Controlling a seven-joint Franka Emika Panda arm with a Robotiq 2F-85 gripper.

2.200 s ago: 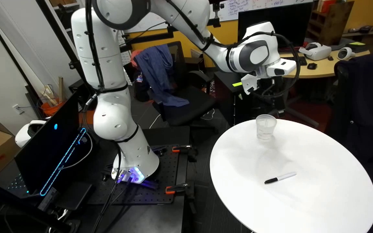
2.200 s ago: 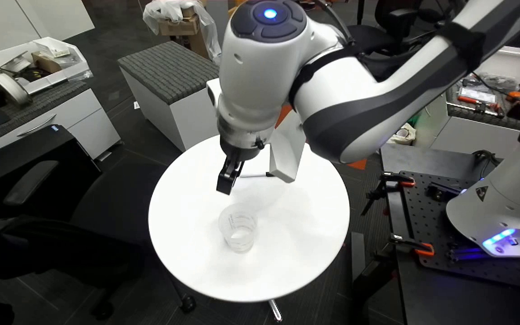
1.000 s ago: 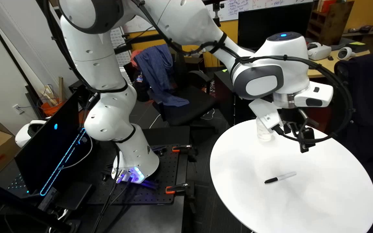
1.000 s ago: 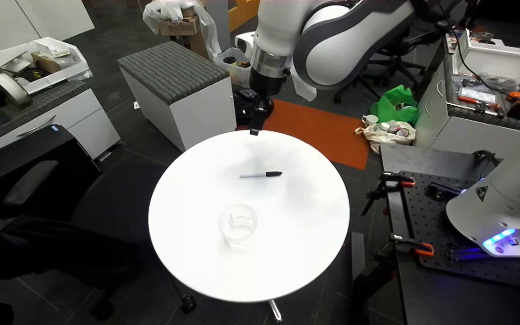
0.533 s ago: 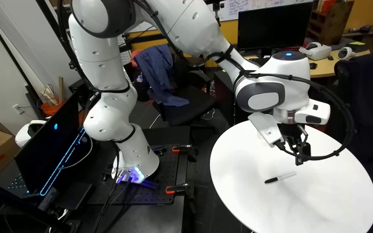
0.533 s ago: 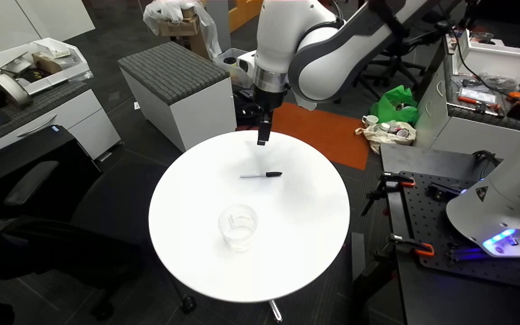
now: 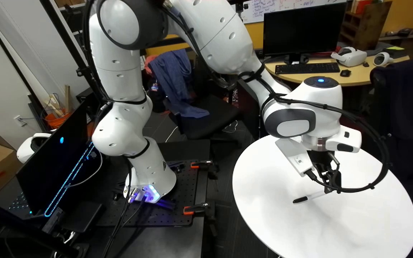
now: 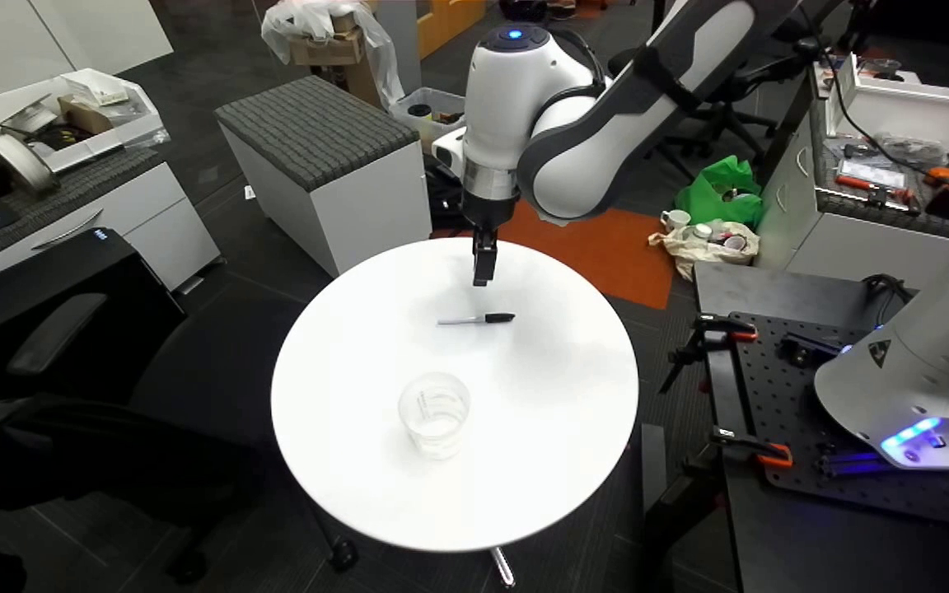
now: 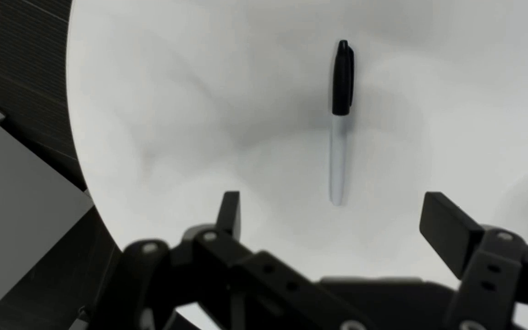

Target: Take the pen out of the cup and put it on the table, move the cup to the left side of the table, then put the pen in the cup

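The pen [image 9: 338, 151], pale with a black cap, lies flat on the white round table [image 8: 540, 461]. My gripper [image 9: 332, 215] stands open above the table, its fingers [image 9: 447, 233] wide apart on either side of the pen's pale end in the wrist view. Nothing is held. In an exterior view the gripper [image 8: 483, 276] hangs a little above the tabletop, apart from the pen [image 8: 476, 319]. Upright on the table, the clear cup [image 8: 435, 420] has no pen in it. The arm's wrist [image 7: 314, 107] hides the cup in an exterior view.
A cable loop [image 7: 382, 161] hangs out from the arm's wrist over the table. Around the table are a black chair [image 8: 153, 395], a grey-topped cabinet [image 8: 318, 132] and the black bench [image 7: 177, 243] carrying the robot's base.
The arm has swung from the cup's side of the table over to the pen's side, then come down with the gripper open throughout. Pen and cup have stayed in place.
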